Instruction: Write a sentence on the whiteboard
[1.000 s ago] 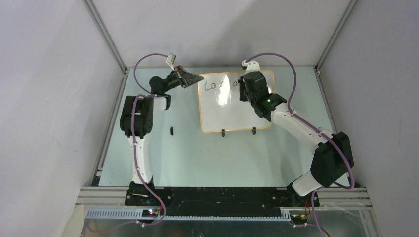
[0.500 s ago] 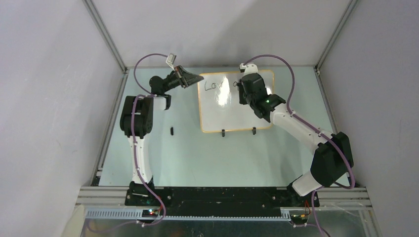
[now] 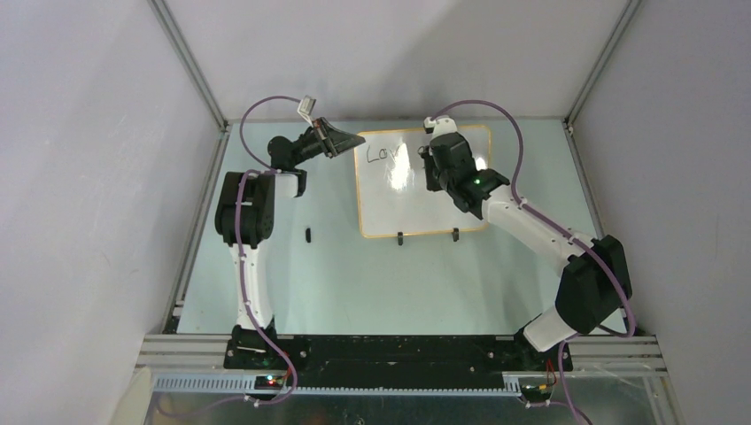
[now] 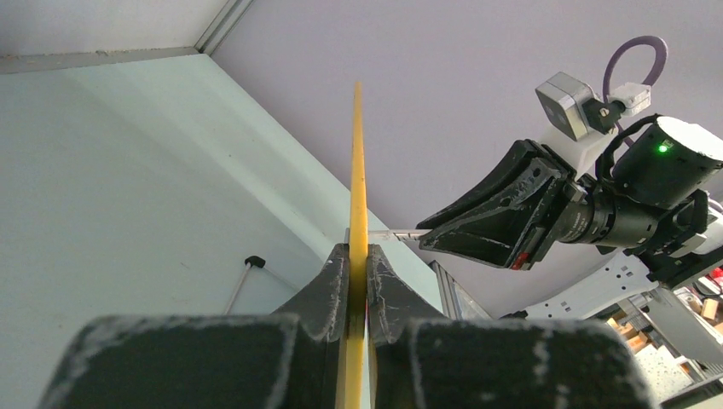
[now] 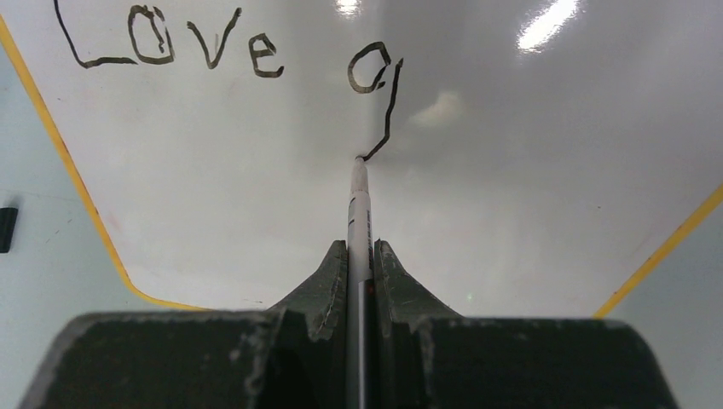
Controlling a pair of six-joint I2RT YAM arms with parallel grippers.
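Whiteboard (image 3: 425,208) far-centre on table (image 3: 354,274). Left gripper (image 4: 358,256) clamped on its rim near far-left corner. Right gripper (image 5: 361,251) pinched on marker (image 5: 359,213), tip at the "g" tail. Sentence (image 5: 213,51) reads "Love g", so probably most left to write.

The left arm (image 3: 251,274) and right arm (image 3: 542,232) have white links, black joint housings and purple cables (image 3: 478,101); the right gripper (image 4: 422,236) is black and wedge-shaped.

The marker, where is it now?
Right wrist view: the marker sits clamped in the right gripper, tip touching the whiteboard at the tail of the g.
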